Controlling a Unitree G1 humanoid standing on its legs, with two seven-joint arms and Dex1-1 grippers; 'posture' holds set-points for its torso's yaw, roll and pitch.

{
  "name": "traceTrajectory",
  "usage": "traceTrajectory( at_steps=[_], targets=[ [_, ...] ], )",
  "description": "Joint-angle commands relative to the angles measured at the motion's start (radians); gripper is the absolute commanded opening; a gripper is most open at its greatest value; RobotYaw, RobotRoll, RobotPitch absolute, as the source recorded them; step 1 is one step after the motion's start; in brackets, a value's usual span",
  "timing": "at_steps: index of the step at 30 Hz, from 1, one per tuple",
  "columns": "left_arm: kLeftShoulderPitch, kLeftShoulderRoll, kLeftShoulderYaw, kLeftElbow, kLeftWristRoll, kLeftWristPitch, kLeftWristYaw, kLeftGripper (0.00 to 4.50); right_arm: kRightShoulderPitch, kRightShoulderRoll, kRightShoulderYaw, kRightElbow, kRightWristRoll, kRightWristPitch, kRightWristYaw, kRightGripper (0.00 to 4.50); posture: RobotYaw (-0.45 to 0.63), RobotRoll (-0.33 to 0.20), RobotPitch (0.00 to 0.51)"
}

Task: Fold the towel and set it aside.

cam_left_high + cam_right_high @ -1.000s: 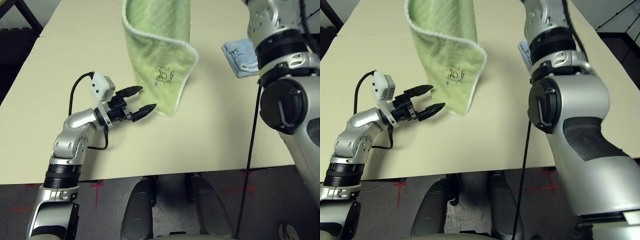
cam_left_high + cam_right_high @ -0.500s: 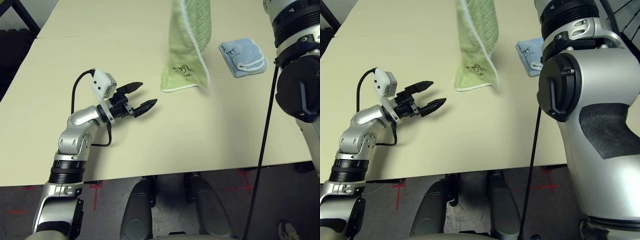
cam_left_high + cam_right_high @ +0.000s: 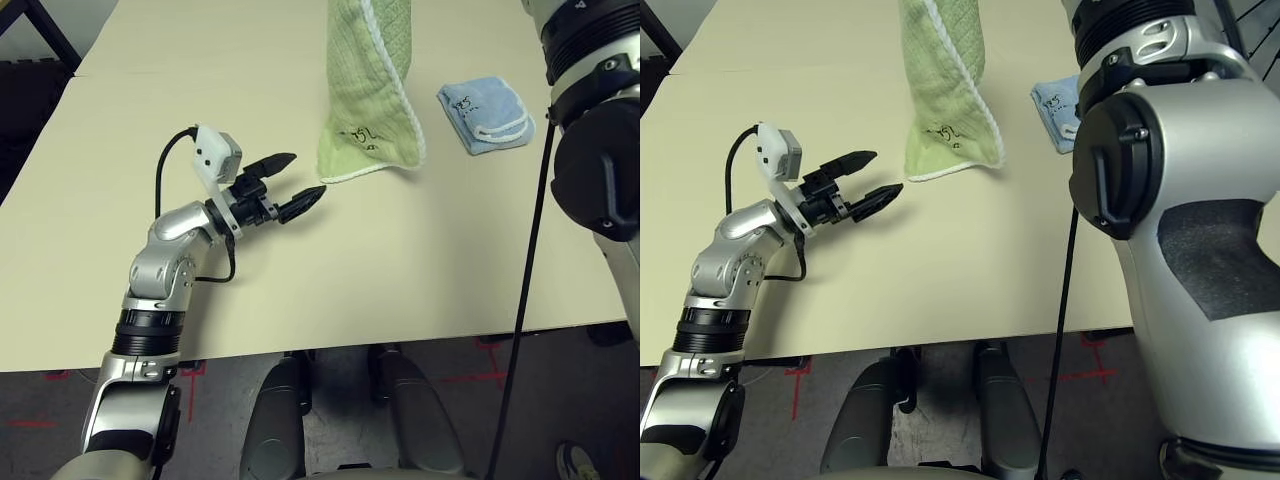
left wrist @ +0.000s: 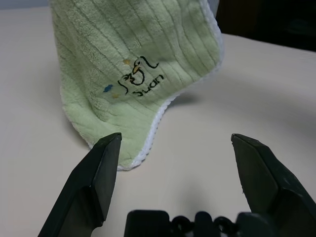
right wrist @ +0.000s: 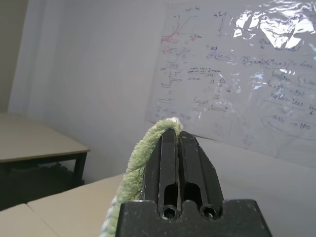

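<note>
We see the towel [image 3: 368, 90] hanging upright over the desk [image 3: 300, 280], its top pinched in our right hand [image 5: 176, 136], fingers pressed together on the cloth edge. The towel's lower hem w/ the dark logo seems to brush the desk, tho contact is hard to judge. Our left hand [image 3: 297, 186] sits low, just beside the hem, fingers [image 4: 98, 173] spread wide apart, gripping nothing, pointing at the towel. A small blue cloth [image 3: 485, 112] lies on the desk near the towel, apart from it.
</note>
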Motion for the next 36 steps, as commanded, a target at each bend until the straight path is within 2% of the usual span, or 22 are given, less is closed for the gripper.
traceTrajectory(
  at_steps=[1, 5, 11, 21, 22, 27, 31, 36],
  targets=[
    [0.009, -0.028, -0.028, -0.012, 0.038, 0.011, 0.056, 4.5, -0.098, 0.013, -0.019, -0.044, 0.025, 0.036, 0.005, 0.03, 0.02, 0.0, 0.184],
    [0.016, -0.05, -0.045, -0.04, 0.057, 0.037, 0.1, 4.5, -0.103, 0.046, -0.021, -0.047, 0.033, 0.054, 0.003, 0.03, 0.04, 0.0, 0.185],
    [0.012, -0.045, -0.048, -0.037, 0.071, 0.037, 0.12, 4.5, -0.112, 0.034, -0.022, -0.052, 0.037, 0.067, 0.007, 0.03, 0.04, 0.0, 0.186],
    [-0.017, -0.046, -0.045, -0.006, 0.064, 0.025, 0.096, 4.5, -0.078, -0.105, 0.01, -0.079, -0.022, 0.035, -0.047, 0.03, 0.02, 0.0, 0.177],
    [-0.026, -0.05, -0.047, 0.005, 0.064, 0.023, 0.092, 4.5, -0.075, -0.115, 0.014, -0.082, -0.027, 0.031, -0.049, 0.03, -0.04, 0.0, 0.168],
    [-0.068, -0.075, -0.055, 0.059, 0.068, -0.003, 0.074, 4.5, -0.066, -0.146, 0.02, -0.109, -0.034, 0.013, -0.039, 0.03, -0.06, 0.0, 0.161],
    [-0.078, -0.089, -0.053, 0.077, 0.075, -0.016, 0.073, 4.5, -0.071, -0.132, 0.023, -0.104, -0.032, 0.019, -0.015, 0.03, -0.05, 0.0, 0.166],
    [-0.028, -0.075, -0.041, 0.025, 0.077, -0.001, 0.094, 4.5, -0.093, -0.076, 0.007, -0.048, -0.014, 0.094, -0.026, 0.03, -0.02, 0.0, 0.175]
  ],
)
